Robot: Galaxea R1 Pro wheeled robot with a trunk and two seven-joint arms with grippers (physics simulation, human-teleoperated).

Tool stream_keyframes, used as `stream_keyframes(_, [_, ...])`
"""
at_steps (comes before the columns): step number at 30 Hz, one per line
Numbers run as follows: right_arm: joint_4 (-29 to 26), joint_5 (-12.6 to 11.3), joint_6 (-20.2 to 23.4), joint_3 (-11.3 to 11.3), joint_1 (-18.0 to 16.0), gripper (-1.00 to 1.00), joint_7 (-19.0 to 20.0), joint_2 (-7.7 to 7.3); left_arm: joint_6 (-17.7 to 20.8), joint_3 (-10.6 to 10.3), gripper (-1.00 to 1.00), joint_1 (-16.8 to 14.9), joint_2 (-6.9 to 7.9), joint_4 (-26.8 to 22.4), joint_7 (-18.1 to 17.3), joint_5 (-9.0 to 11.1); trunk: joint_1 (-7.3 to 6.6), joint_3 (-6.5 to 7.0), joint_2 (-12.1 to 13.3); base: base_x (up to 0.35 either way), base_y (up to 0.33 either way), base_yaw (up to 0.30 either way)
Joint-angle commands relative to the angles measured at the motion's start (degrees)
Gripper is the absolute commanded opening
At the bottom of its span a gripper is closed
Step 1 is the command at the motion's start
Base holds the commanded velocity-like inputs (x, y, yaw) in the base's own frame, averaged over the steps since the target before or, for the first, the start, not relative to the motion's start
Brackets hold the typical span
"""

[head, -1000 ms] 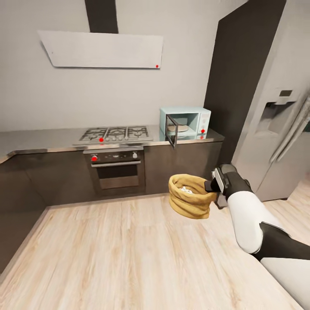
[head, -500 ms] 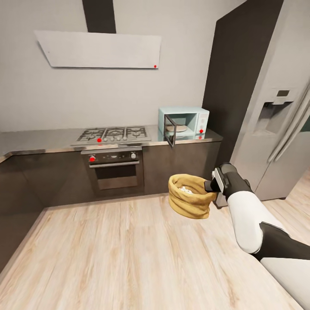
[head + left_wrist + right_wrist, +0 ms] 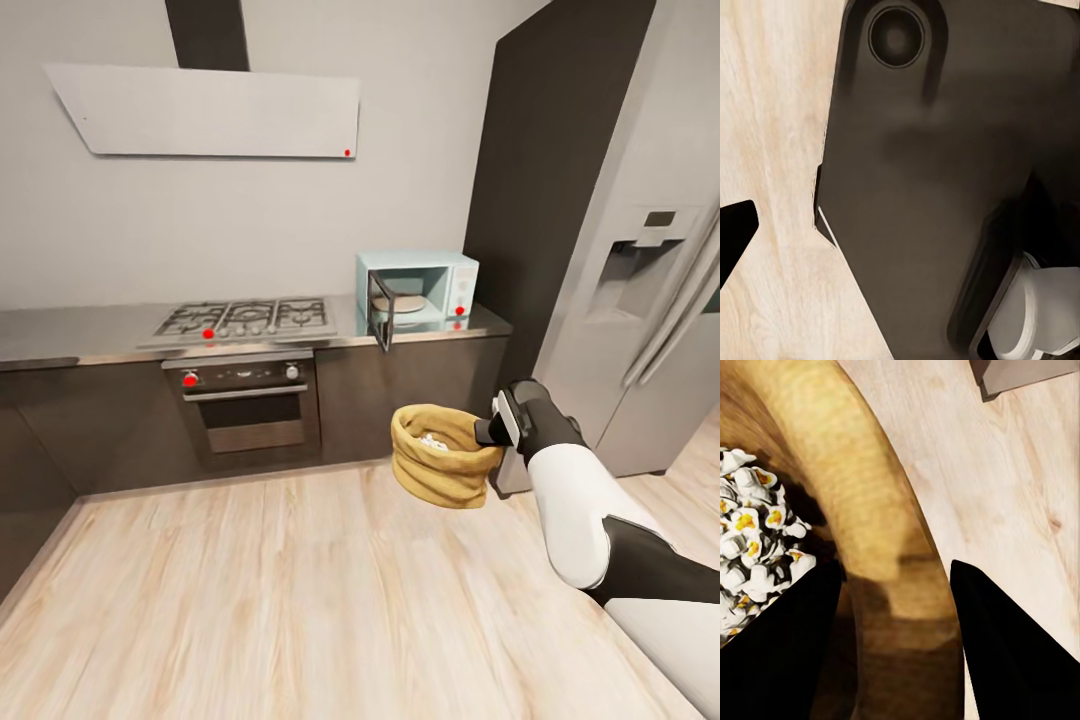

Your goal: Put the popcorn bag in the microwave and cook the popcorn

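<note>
Right gripper (image 3: 487,432) held the popcorn bag (image 3: 440,468) by its rim; the open microwave (image 3: 417,290) waited far ahead, unloaded.

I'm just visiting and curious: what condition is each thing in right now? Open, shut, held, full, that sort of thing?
microwave: door swung open, a plate inside.
popcorn bag: held in the air above the floor, mouth up.
popcorn: white puffed pieces inside the bag.
right gripper: shut on the bag's rim.
oven: door shut.
fridge: doors shut.
</note>
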Motion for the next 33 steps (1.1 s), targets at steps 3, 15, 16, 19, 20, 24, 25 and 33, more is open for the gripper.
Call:
stream_keyframes(3, [-0.07,0.28,0.13,-0.40,-0.04,-1.00,0.18,0.18,-0.12,0.01,1.00,0.01,0.00,-0.07,0.13,0.24,0.03,-0.05,-0.03,0.241,-0.187,0.000])
stream_keyframes(15, [-0.07,0.16,0.13,-0.40,-0.04,-1.00,0.26,0.21,0.05,0.00,1.00,0.01,0.16,-0.05,0.13,0.28,0.03,-0.05,-0.03,0.284,-0.140,0.000])
stream_keyframes(16, [-0.07,0.18,0.13,-0.40,-0.04,-1.00,0.26,0.18,0.05,0.03,1.00,0.02,0.16,-0.05,0.13,0.28,0.03,-0.05,-0.03,0.296,-0.124,0.000])
stream_keyframes(19, [-0.07,0.25,0.13,-0.40,-0.04,-1.00,0.20,0.19,0.05,0.01,1.00,0.02,0.16,-0.05,0.13,0.28,0.03,-0.05,-0.03,0.296,-0.124,0.000])
stream_keyframes(20, [-0.07,0.29,0.13,-0.40,-0.04,-1.00,0.19,0.20,0.05,0.02,1.00,0.02,0.16,-0.05,0.13,0.28,0.03,-0.05,-0.03,0.296,-0.124,0.000])
stream_keyframes(24, [-0.04,0.22,-0.42,-0.40,-0.04,-1.00,0.22,0.36,0.05,0.00,1.00,0.01,0.16,-0.05,0.13,0.28,0.03,-0.05,-0.03,0.296,-0.123,0.000])
stream_keyframes(25, [-0.01,0.15,-0.63,-0.40,-0.04,-1.00,0.21,0.43,0.05,0.00,1.00,0.00,0.16,-0.05,0.13,0.28,0.03,-0.05,-0.03,0.296,-0.122,0.000])
stream_keyframes(33, [-0.07,0.14,-0.12,-0.29,-0.04,-1.00,-0.06,0.33,0.00,0.06,1.00,0.02,0.08,-0.05,0.13,0.28,0.03,-0.05,-0.03,0.296,-0.120,0.000])
